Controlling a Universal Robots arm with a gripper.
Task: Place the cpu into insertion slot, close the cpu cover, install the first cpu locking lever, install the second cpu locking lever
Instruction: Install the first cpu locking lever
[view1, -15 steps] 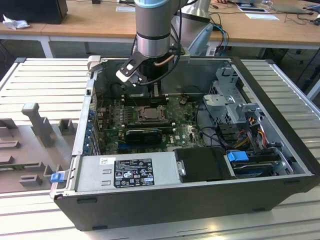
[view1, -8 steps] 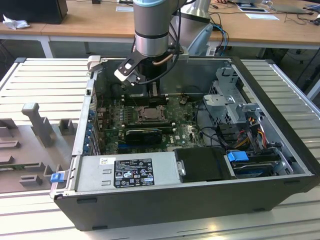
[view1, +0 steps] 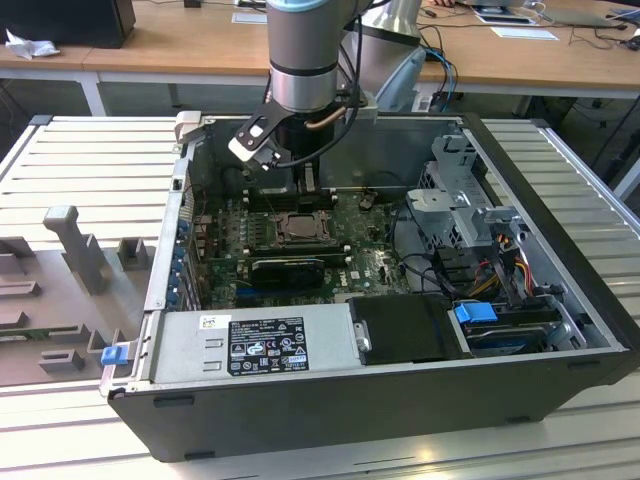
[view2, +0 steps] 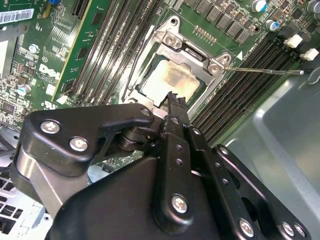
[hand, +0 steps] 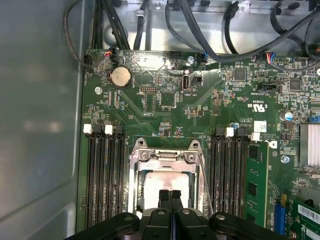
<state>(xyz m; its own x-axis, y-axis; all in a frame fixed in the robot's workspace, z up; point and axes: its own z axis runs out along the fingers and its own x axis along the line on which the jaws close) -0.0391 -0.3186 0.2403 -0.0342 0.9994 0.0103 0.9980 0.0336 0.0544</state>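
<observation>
The chief risk is being posed by the gripper (view2: 175, 100) itself. Its fingers are being held pressed together, clamped on nothing, and their tip is being carried right over the near edge of the cpu (view2: 170, 82). If that tip is being driven down too hard or off its mark, the pale metal face could be scratched. The chip could also be tilted in the insertion slot (hand: 133, 192), endangering the pins beneath it.

A second hazard is being raised by the thin locking lever (view2: 265, 71), which is standing out from the socket's corner across the memory slots (view2: 255, 55). A sideways slip of the fingers could be leaving it sprung free or scraped along the motherboard (hand: 165, 100). The cpu cover (hand: 167, 165) is appearing to lie down around the chip. Whether it is fully seated cannot be told, and pressure on a half-seated frame could be jamming it.

The cpu is lying flat inside the insertion slot, framed by the cover's window. In both wrist views it is lying directly beneath and just ahead of the joined fingertips, very near or touching; contact cannot be confirmed. In the exterior view the gripper (view1: 306, 182) is being held low inside the computer case (view1: 350, 420), just above the socket.
</observation>
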